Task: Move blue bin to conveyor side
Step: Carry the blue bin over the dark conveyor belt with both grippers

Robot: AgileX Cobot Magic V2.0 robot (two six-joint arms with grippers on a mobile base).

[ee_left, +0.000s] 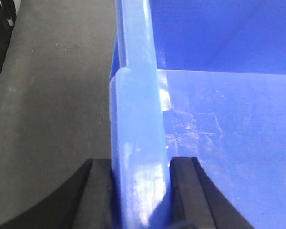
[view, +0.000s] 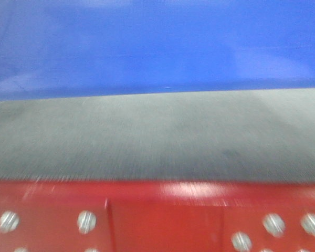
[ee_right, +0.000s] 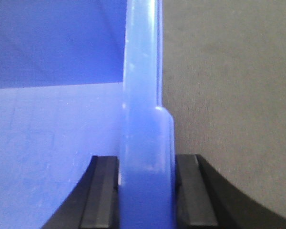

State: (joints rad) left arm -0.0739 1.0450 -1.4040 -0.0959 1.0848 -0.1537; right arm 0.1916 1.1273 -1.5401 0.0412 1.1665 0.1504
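Note:
The blue bin (view: 157, 47) fills the top of the front view, standing on the conveyor (view: 157, 139). In the left wrist view my left gripper (ee_left: 140, 161) straddles the bin's thick rim (ee_left: 136, 95). One black finger (ee_left: 99, 191) is outside over the belt (ee_left: 47, 95), the other inside above the bin's floor (ee_left: 224, 143). My right gripper (ee_right: 145, 158) clamps the opposite rim (ee_right: 140, 71) the same way. The bin's inside (ee_right: 47, 143) lies to its left and the belt (ee_right: 229, 95) to its right. Both grippers are shut on the rim.
The conveyor's red frame (view: 157, 215), with silver screw heads (view: 86, 221), runs along the bottom of the front view. A strip of bare belt lies between it and the bin's wall. A dark edge (ee_left: 0, 28) borders the belt at the far left.

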